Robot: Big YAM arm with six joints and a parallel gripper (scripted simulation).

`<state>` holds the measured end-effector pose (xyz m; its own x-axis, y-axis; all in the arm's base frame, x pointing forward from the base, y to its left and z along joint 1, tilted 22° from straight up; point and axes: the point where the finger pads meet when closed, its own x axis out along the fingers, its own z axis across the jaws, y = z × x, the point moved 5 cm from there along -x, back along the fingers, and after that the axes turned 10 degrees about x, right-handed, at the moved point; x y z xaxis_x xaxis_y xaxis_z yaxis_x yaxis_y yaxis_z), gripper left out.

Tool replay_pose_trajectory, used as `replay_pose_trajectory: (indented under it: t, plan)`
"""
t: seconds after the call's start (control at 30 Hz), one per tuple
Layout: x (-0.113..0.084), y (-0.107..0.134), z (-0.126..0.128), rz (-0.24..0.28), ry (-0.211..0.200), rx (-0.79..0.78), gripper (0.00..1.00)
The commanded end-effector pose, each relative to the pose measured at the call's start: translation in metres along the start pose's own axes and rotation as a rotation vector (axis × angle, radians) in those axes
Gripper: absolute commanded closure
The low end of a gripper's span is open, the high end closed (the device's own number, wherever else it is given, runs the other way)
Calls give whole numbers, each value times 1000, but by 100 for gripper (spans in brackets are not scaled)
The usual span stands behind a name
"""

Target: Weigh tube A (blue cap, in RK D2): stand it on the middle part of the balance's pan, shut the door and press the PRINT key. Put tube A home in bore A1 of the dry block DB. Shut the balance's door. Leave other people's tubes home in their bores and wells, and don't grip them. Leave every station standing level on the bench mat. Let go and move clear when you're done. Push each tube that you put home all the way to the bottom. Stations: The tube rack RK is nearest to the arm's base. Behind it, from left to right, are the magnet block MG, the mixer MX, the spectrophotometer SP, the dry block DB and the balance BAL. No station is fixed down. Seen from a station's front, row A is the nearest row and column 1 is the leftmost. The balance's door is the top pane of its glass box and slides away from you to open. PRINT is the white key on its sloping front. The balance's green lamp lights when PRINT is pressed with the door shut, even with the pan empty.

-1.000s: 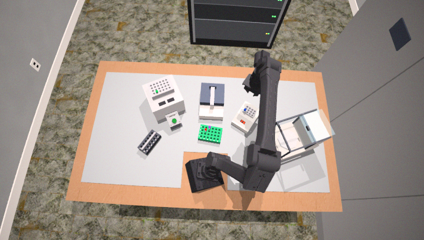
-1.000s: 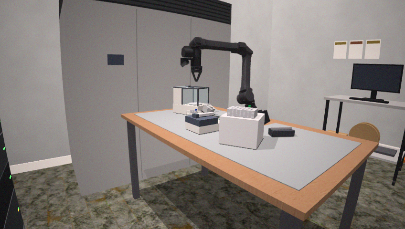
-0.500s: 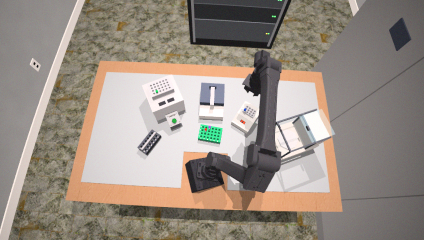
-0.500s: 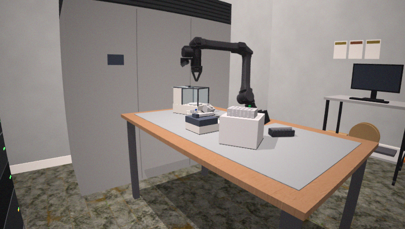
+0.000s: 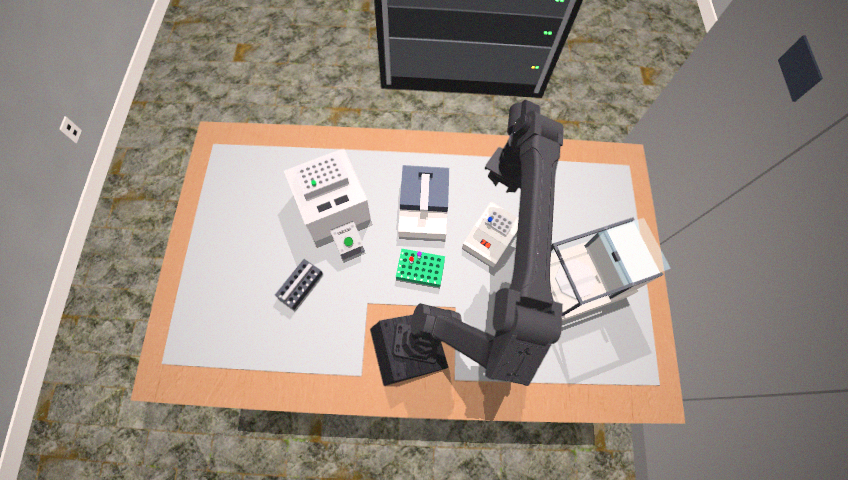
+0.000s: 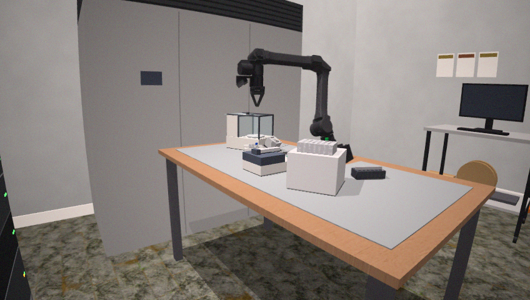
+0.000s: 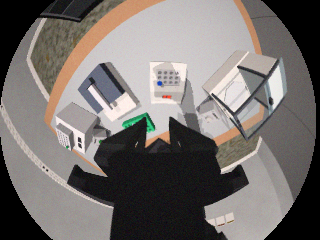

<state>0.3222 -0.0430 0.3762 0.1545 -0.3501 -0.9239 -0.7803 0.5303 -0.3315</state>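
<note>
Blue-capped tube sits in dry block

Grey wall (image 5: 53,77), then wood-edged table (image 5: 172,237) (image 6: 279,214) (image 7: 64,86) with pale mat (image 5: 238,237) (image 6: 386,208) (image 7: 200,30); blue-capped tube (image 5: 490,219) (image 6: 256,144) (image 7: 159,83) in the dry block's (image 5: 489,240) (image 7: 168,95) front-left bore; claw (image 5: 510,187) (image 6: 257,105) (image 7: 157,120) above, partly open, gripping nothing; grey cabinet (image 5: 743,249) (image 6: 130,130) (image 7: 295,90) rightmost.

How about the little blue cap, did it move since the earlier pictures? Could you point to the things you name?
No, the blue cap (image 5: 490,219) (image 6: 256,144) (image 7: 160,83) hasn't moved any way: from the top, it sits just as far from the wooden table edge (image 5: 410,411) (image 6: 282,220) (image 7: 69,77) as before.
</note>
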Motion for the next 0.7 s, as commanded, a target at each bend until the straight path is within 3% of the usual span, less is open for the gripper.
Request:
replay_pose_trajectory:
  t: [0.0,0.27,0.4,0.5,0.67]
  plan:
    - [-12,-6,0,-26,-15,16,70]
    - [-12,-6,0,-26,-15,16,70]
    - [-6,-9,-28,-27,-15,-51,70]
    - [-23,-25,-54,-71,-28,-100,70]
    - [-16,-35,-66,-50,-14,-174,70]
